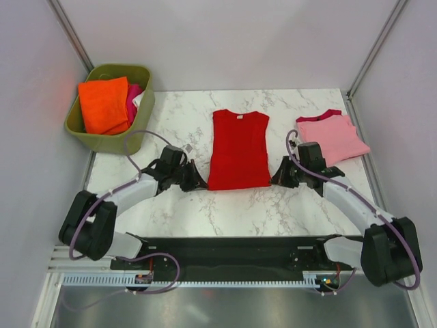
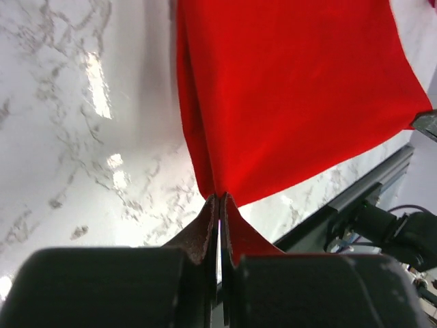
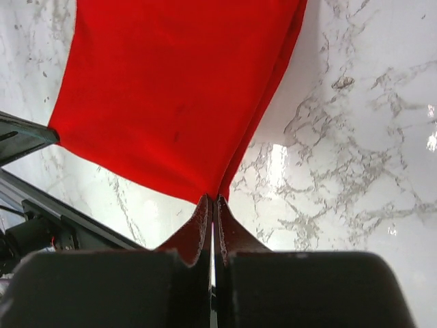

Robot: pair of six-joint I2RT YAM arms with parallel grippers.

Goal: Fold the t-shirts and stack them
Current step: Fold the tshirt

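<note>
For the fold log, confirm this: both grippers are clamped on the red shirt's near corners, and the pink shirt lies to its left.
Not quite. The pink shirt lies to the right of the red shirt, as the top external view shows. The left gripper and right gripper are clamped on its near corners, as stated.

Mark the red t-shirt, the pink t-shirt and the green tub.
red t-shirt [image 1: 238, 147], top external view, middle of its body.
pink t-shirt [image 1: 332, 137], top external view, centre of the folded cloth.
green tub [image 1: 102, 141], top external view, its near wall.
</note>
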